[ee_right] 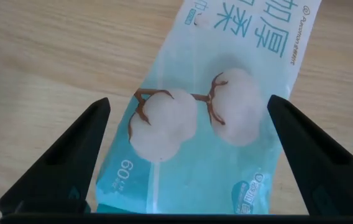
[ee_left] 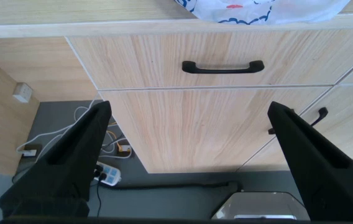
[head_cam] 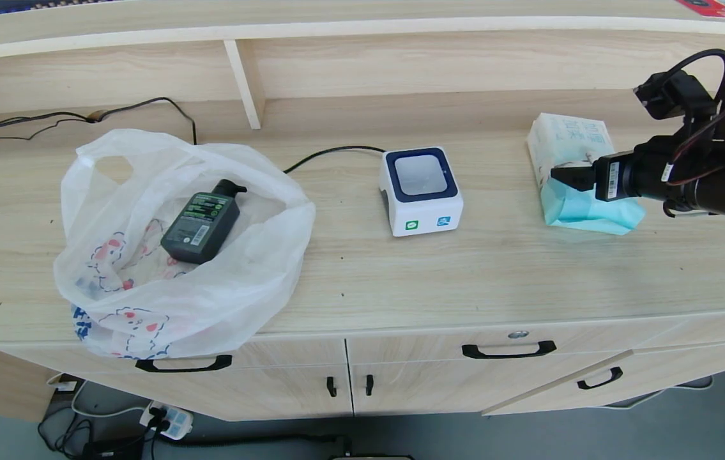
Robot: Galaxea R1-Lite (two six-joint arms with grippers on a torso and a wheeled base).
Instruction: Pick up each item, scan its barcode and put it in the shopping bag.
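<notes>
The soft pack of tissues (head_cam: 566,144), white and blue-green, lies flat near the right end of the smooth wooden counter (head_cam: 496,275), and the right gripper (ee_right: 189,106) hangs just over it with its two black fingers spread wide, holding nothing. The thin, crinkly plastic bag (head_cam: 260,255) sits open at the left end, sagging over the front edge, with a dark flat bottle (head_cam: 202,220) lying inside. The small white box scanner (head_cam: 421,191) stands between bag and tissues with bare wood around it, and the left gripper (ee_left: 189,106) is spread open and empty, low down in front of a drawer (ee_left: 164,62)
</notes>
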